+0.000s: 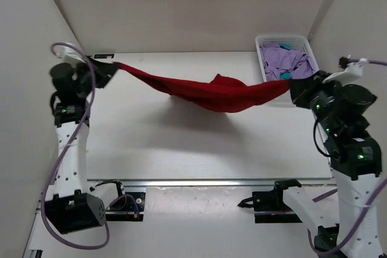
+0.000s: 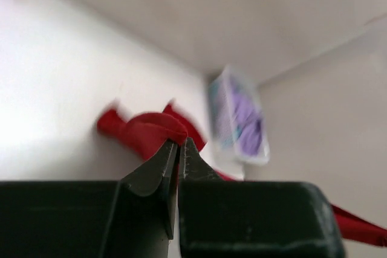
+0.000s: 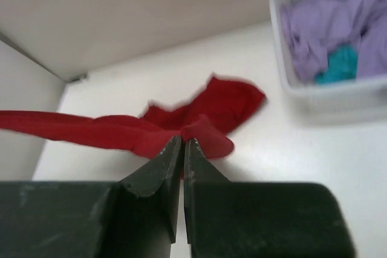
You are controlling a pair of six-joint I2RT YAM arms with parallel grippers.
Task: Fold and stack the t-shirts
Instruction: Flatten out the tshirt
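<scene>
Well to the left of the basket (image 1: 261, 46), the left gripper (image 1: 112, 66) has its jaws pressed together on one end of the red t-shirt (image 1: 211, 93). From there the cloth hangs in a sagging band toward the basket, its bunched middle drooping but hanging clear of the table (image 1: 181, 143). That droop suggests a light, limp fabric with no stiffness of its own: it will likely slump wherever it is unsupported, and it looks in no way fragile. Thin cloth can creep out of a pinch, so the best holds are probably firm ones at seams or corners, such as shoulders or hem, rather than the loose middle. Just in front of the basket's near left corner, the right gripper (image 1: 294, 86) pinches the shirt's other end, jaws closed on a fold of red. The basket itself holds purple clothes (image 1: 293, 61) and a teal piece (image 1: 285, 46). The table is pale, smooth and matte, so fabric should slide on it easily. Plain walls (image 1: 181, 10) close in behind the basket and on both sides, leaving the stretch left of the basket as the likely place to spread the shirt.
</scene>
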